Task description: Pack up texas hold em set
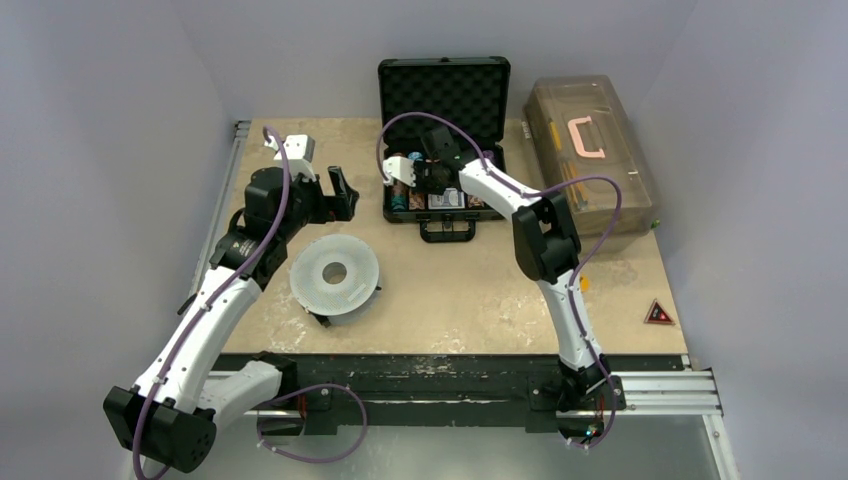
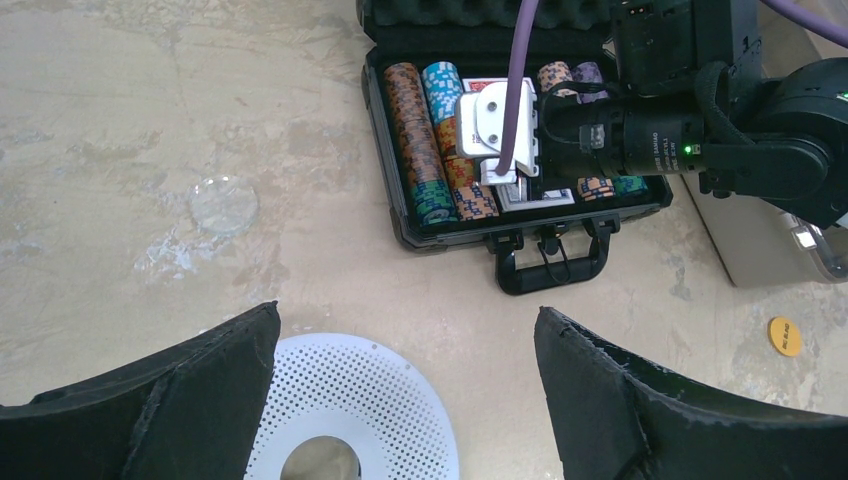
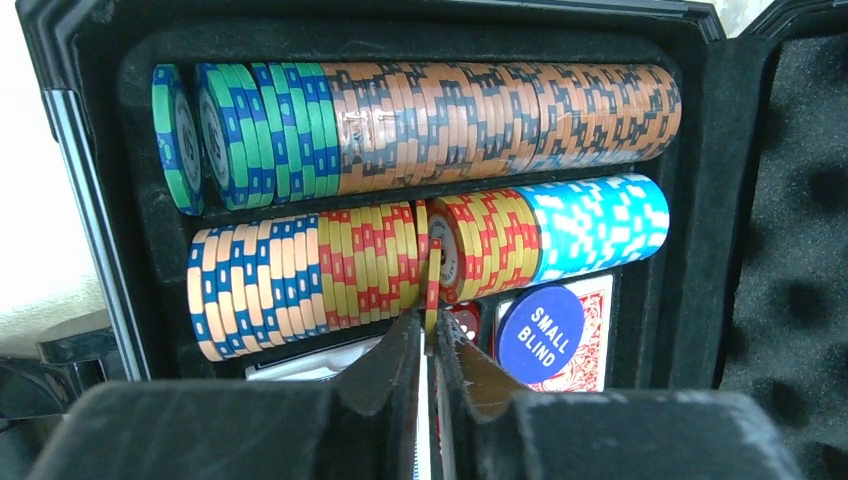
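Briefcase [image 3: 130, 120] rows nearly full: right gripper [image 3: 431, 335] pinches one chip [image 3: 432, 265] into its row, left gripper [image 2: 407, 315] stands spread and empty; stray yellow button [image 2: 786, 336] and open lid [image 1: 444, 90] remain.

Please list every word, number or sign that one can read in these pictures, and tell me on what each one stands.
"SMALL BLIND": on the blue round button lying in the black case.
Print on the green chip face: too blurred.
Red triangle sign on the table: symbol too small.
Dark mark on the yellow disc: unreadable.

"SMALL BLIND" on blue round button [image 3: 540, 333]
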### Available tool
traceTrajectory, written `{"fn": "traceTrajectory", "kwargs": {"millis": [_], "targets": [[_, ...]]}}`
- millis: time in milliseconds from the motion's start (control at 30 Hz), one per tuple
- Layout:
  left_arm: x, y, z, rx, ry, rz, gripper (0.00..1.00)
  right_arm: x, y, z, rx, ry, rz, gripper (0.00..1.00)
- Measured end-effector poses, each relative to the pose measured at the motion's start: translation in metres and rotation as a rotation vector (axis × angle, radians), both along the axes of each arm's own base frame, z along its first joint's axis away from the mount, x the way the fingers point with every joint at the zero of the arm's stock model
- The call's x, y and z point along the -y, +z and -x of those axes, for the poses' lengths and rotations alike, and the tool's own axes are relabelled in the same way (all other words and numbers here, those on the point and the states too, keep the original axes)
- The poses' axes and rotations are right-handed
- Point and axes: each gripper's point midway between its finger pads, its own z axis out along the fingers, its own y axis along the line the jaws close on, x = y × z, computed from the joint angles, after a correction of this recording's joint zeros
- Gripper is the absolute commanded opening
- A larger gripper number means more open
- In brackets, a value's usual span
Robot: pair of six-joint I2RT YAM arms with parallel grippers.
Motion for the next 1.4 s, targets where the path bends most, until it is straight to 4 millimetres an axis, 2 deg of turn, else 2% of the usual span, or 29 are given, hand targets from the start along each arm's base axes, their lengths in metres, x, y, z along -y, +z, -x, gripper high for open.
{"fn": "traceTrajectory", "kwargs": {"millis": [233,333,433,500,567,633,700,733,833,867,900,967,1000,1233,1300,1400], "targets": [[0.000,-0.002,-0.001,-0.006,0.000,-0.002,0.95,-0.003,0.004,-0.004,0.007,-0.063,-0.038,0.37],[0.000,-0.002,-0.001,-0.006,0.000,-0.001,0.95,-0.007,0.012,-0.006,0.018,-0.105,-0.099,0.42],[0.000,-0.002,-0.001,-0.006,0.000,-0.001,0.95,-0.010,0.023,0.000,0.011,-0.151,-0.156,0.48],[0.000,-0.002,-0.001,-0.006,0.001,-0.001,0.95,-0.010,0.036,0.005,0.011,-0.208,-0.212,0.59],[0.000,-0.002,-0.001,-0.006,0.000,-0.001,0.95,-0.004,0.053,0.012,0.017,-0.281,-0.266,0.75],[0.000,-0.002,-0.001,-0.007,0.001,-0.001,0.95,0.003,0.070,0.019,0.025,-0.367,-0.334,0.77],[0.001,-0.004,-0.002,-0.011,0.001,-0.002,0.95,0.008,0.089,0.024,0.013,-0.464,-0.425,0.88],[0.001,-0.004,-0.002,-0.014,0.001,-0.003,0.95,0.008,0.098,0.024,-0.001,-0.516,-0.480,0.88],[0.001,-0.007,-0.003,-0.023,0.001,-0.006,0.95,0.000,0.111,0.022,-0.101,-0.654,-0.657,0.77],[0.001,-0.008,-0.003,-0.025,0.002,-0.007,0.95,-0.003,0.109,0.022,-0.146,-0.687,-0.695,0.67],[0.001,-0.008,-0.003,-0.026,0.002,-0.007,0.95,-0.006,0.105,0.023,-0.204,-0.724,-0.738,0.53],[0.001,-0.009,-0.003,-0.027,0.002,-0.007,0.95,-0.012,0.094,0.023,-0.319,-0.778,-0.797,0.06],[0.001,-0.009,-0.003,-0.027,0.002,-0.007,0.95,-0.015,0.087,0.020,-0.377,-0.801,-0.822,0.00],[0.001,-0.009,-0.003,-0.029,0.001,-0.007,0.95,-0.015,0.030,0.005,-0.731,-0.887,-0.943,0.00],[0.001,-0.009,-0.003,-0.029,0.001,-0.007,0.95,-0.014,0.024,0.003,-0.794,-0.880,-0.969,0.00],[0.002,-0.009,-0.003,-0.029,-0.003,-0.006,0.95,-0.014,0.026,0.001,-0.858,-0.855,-1.011,0.00]]}}
